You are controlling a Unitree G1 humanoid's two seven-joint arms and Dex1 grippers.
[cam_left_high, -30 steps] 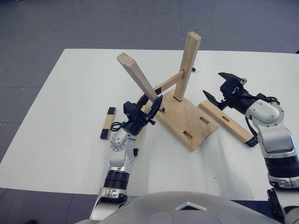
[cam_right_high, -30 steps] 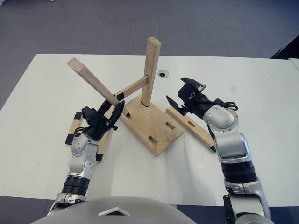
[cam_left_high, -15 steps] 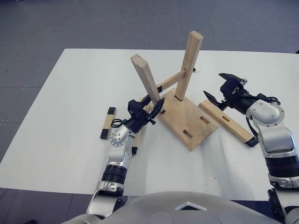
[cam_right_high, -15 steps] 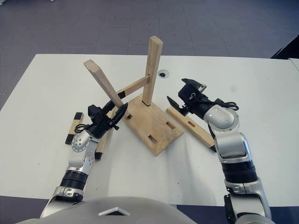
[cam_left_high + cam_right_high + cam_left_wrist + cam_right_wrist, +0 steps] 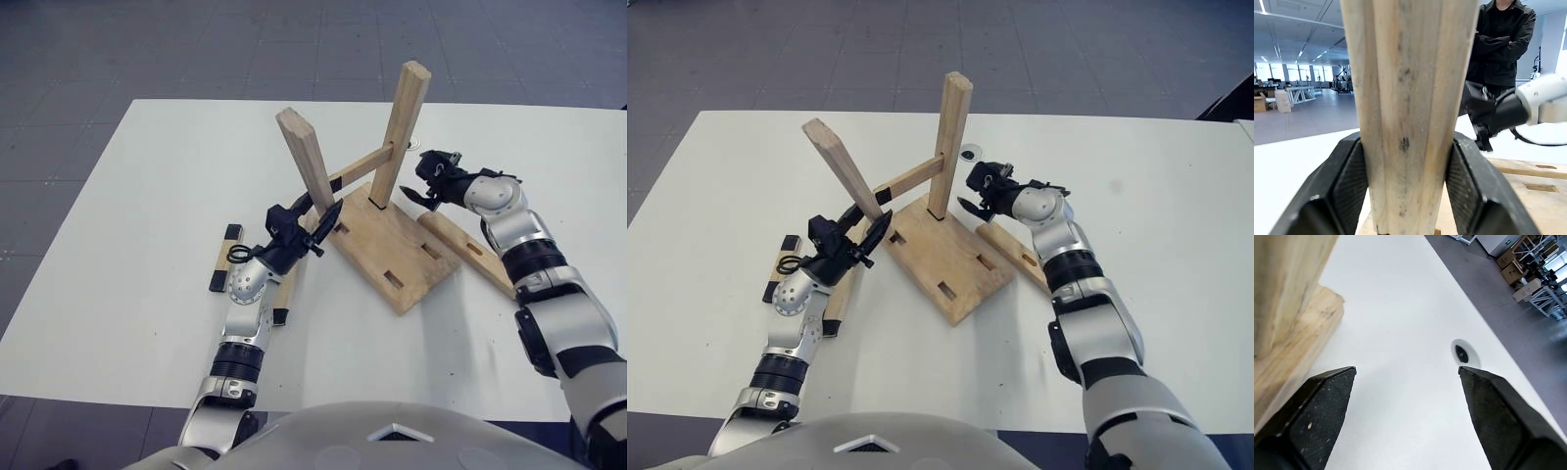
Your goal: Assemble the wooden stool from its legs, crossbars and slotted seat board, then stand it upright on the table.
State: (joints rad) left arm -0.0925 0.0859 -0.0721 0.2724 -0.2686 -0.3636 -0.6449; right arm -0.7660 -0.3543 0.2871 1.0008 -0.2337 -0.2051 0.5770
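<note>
Presently, leg fitting appears to be in hand. The left tool (image 5: 315, 217) is clamped on the tilted leg (image 5: 304, 157), joined by a crossbar (image 5: 362, 168) to the upright leg (image 5: 400, 132) slotted in the seat (image 5: 392, 250), which lies on the worktop (image 5: 147, 196). The right tool (image 5: 416, 178) is held spread beside that upright leg. Next, the tilted leg should be swung vertical and pressed into its slot.

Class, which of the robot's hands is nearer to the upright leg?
Right. The right hand sits open just beside the upright leg, near its base; the left hand is farther off, shut on the tilted leg.
</note>
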